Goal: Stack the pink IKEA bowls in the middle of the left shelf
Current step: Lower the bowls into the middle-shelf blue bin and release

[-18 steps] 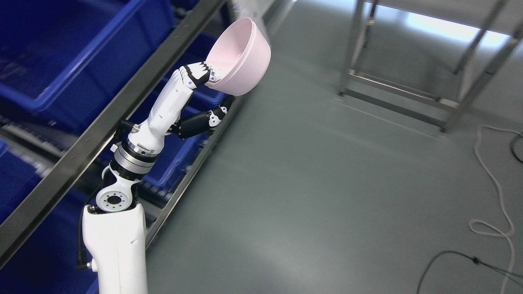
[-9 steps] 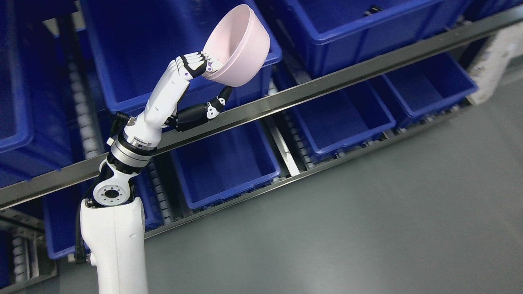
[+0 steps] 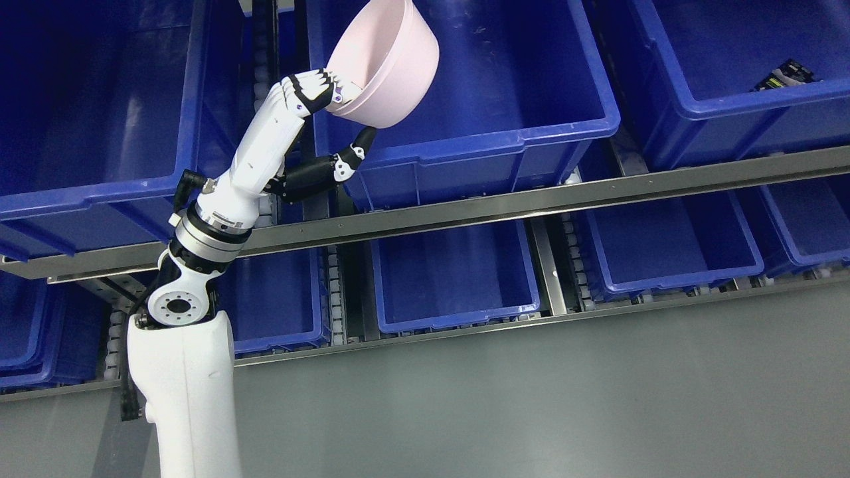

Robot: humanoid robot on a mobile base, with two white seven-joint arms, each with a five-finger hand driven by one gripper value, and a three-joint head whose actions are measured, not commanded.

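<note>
Fingers (image 3: 312, 93) of my left hand (image 3: 319, 126): white with black joints, curled over the rim of the pale pink round plastic bowl (image 3: 388, 63), pinching the wall from the inside. The black thumb (image 3: 352, 149) reaches up under the bowl's base on the outside. So the bowl is clamped between fingers and thumb, not resting on anything.

The bowl is tilted, mouth facing up and to the left, top edge touching the picture's top border. It hangs in front of the left part of the big blue plastic bin (image 3: 505, 113) on the upper shelf level; I cannot tell whether it is over the bin's inside or short of it.

White forearm (image 3: 262, 149) slopes down-left to a silver wrist ring (image 3: 209, 236), then a white upper segment (image 3: 186, 392) exits at the bottom edge.

Around it: another large blue bin (image 3: 99, 119) on the left, a third blue bin (image 3: 744, 60) on the right with a small black packet (image 3: 787, 73) lying inside, print too small to read. A grey metal shelf rail (image 3: 544, 199) runs across under these bins. Below the rail sit smaller blue bins (image 3: 458, 279) on roller tracks. Grey floor (image 3: 531, 405) fills the bottom.

My right hand does not show.
</note>
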